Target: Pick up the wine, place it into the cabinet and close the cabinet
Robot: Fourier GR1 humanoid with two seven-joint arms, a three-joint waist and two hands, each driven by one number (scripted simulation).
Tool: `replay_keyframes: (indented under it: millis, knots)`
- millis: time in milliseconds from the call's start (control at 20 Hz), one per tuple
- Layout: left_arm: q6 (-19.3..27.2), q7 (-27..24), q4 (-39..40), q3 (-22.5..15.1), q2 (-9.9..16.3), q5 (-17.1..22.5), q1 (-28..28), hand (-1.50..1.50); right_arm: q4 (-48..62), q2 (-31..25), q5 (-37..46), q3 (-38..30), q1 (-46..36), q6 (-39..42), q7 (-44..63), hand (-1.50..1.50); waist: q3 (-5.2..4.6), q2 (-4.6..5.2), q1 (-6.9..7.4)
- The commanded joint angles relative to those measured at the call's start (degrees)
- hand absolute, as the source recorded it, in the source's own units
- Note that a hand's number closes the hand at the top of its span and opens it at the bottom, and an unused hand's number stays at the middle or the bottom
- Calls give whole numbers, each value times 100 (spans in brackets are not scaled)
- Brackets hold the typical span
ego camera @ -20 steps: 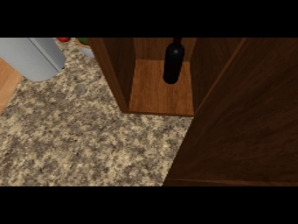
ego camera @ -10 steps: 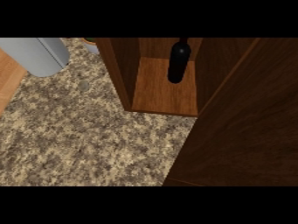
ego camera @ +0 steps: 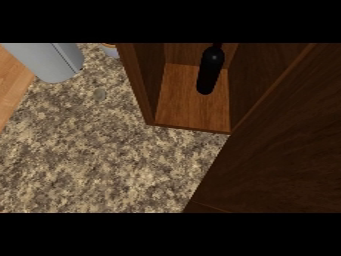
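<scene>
Standing upright on the cabinet's (ego camera: 191, 97) wooden floor at about one o'clock in the head view is the wine (ego camera: 209, 72), a dark bottle seen almost from above, its narrow neck towards the top edge and its broader body below. It sits inside the open compartment, near the right inner wall and apart from the left one. Neither hand shows anywhere in the view, so whether their fingers are open or curled cannot be told. The cabinet door (ego camera: 291, 150) fills the four o'clock region, a big dark panel swung out over the speckled granite counter (ego camera: 92, 150), so the closing step looks not yet done while the placing step looks complete. As a judgement, a full glass bottle like this would be heavy for its width, rigid, smooth and slippery, and breakable if knocked over; should it need moving, the body just below the shoulder is the sensible place to wrap fingers and thumb, since the neck gives poor leverage. For the door, a flat push on its outer face near the free edge should serve, taking care that it does not strike the bottle. A grey cylindrical container (ego camera: 47, 60) lies at ten o'clock, well apart from the cabinet.
</scene>
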Motion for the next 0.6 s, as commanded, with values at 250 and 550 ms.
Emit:
replay_keyframes:
  millis: [250, 550]
  knots:
    - [-118, 41, -16, 0, 31, -13, -150, 150, 836, 865, 421, -459, -849, -613, 168, 150, -10, 125, 231]
    - [-209, 92, -121, -84, 24, -29, -269, 150, 1332, 875, 448, -1006, -1531, -585, 130, 150, -6, 172, 407]
